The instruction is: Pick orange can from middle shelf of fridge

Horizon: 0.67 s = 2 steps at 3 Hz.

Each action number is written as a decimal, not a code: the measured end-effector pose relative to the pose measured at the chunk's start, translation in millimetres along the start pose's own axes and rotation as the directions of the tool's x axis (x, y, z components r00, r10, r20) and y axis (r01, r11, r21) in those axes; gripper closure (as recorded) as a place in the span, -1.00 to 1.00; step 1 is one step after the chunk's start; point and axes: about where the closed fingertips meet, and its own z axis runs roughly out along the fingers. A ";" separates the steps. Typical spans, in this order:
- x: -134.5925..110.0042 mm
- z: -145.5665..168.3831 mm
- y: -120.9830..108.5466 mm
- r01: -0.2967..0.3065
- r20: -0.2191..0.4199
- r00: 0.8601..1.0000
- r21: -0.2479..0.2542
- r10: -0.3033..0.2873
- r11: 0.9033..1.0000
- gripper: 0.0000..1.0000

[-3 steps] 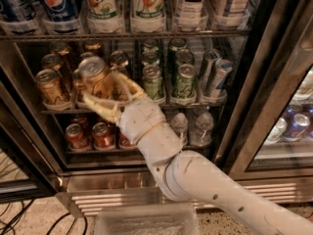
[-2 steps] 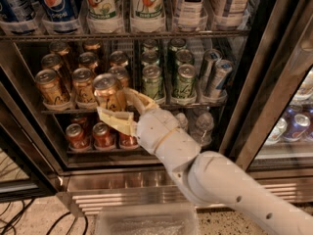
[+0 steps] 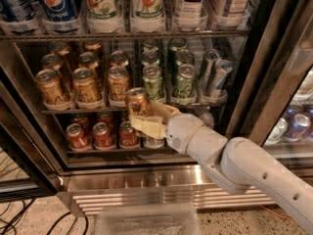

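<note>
Camera view: jaws are seen clamped on the can, gripper having been drawn back & down vs. 1 s ago. Can is now held clear of the shelf, just outside the fridge; pick is judged approx. done.

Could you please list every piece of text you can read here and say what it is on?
"pepsi": blue bottle, top rack.
"7UP": green-label bottle on the same rack.
Script on the orange can, held in the jaws of the gripper before the middle shelf: too blurred to read.
</note>
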 end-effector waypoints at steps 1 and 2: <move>9.7 -4.2 11.7 -0.004 -0.016 1.000 -0.066 0.003 0.998 1.00; 9.3 -4.0 12.1 -0.003 -0.015 1.000 -0.067 0.002 0.998 1.00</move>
